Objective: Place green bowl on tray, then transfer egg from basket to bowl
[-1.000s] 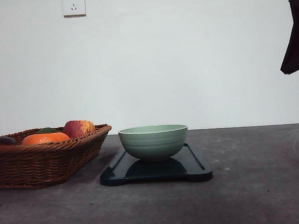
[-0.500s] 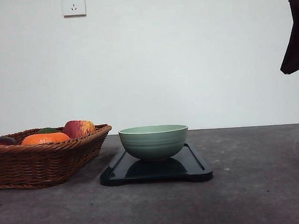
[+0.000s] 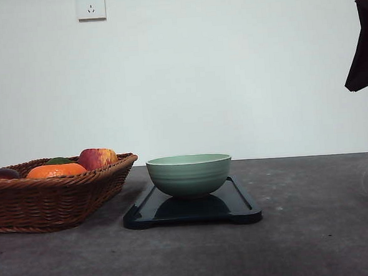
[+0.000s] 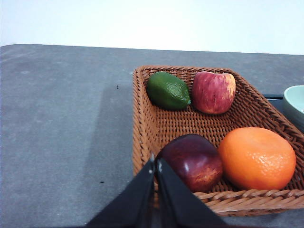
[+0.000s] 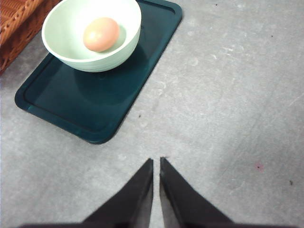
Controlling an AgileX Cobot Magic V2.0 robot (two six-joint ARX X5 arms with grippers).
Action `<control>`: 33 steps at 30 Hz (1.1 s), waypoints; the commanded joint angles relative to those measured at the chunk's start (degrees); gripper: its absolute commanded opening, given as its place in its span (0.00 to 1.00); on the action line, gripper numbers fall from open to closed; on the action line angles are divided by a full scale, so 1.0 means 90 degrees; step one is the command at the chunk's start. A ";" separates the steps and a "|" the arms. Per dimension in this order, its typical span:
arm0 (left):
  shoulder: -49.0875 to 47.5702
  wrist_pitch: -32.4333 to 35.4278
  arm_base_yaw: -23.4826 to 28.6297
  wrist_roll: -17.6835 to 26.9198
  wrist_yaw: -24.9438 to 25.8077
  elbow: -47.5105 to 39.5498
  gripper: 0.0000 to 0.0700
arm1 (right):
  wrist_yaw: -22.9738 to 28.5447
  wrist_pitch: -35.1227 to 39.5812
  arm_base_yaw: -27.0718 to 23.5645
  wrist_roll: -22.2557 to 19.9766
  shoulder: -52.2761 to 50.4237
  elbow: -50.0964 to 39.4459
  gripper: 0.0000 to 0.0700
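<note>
Brownish-pink egg point(image 5: 100, 34) seated in green bowl point(image 5: 91, 33), bowl on tray point(image 5: 71, 102).
Basket point(image 4: 166, 127) is left holding lime, apple, orange, dark fruit. Left gripper point(image 4: 155, 165) and right gripper point(image 5: 156, 163) are seen narrowed nearly together, empty; task judged complete.

Closed left end effector point(image 4: 156, 166) above near rim of basket point(image 4: 142, 118), just beside dark plum-like fruit point(image 4: 192, 161); orange point(image 4: 256, 158) alongside; lime point(image 4: 168, 90), apple point(image 4: 213, 92) farther off; grey counter point(image 4: 61, 123).
</note>
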 commanded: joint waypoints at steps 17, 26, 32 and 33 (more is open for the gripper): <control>-0.0010 -0.0039 0.0010 -0.0027 -0.0017 -0.0124 0.00 | 0.0005 0.0058 0.0032 0.0046 0.0003 0.0053 0.02; -0.0010 -0.0041 0.0010 -0.0027 -0.0017 -0.0124 0.00 | 0.0112 0.0717 -0.0261 -0.1295 -0.0912 -0.0372 0.02; -0.0010 -0.0041 0.0010 -0.0027 -0.0017 -0.0124 0.00 | 0.0177 0.1568 -0.0963 -0.1358 -0.2238 -0.1636 0.02; -0.0010 -0.0041 0.0010 -0.0027 -0.0017 -0.0124 0.00 | 0.0177 0.1740 -0.1067 -0.1351 -0.2465 -0.1867 0.02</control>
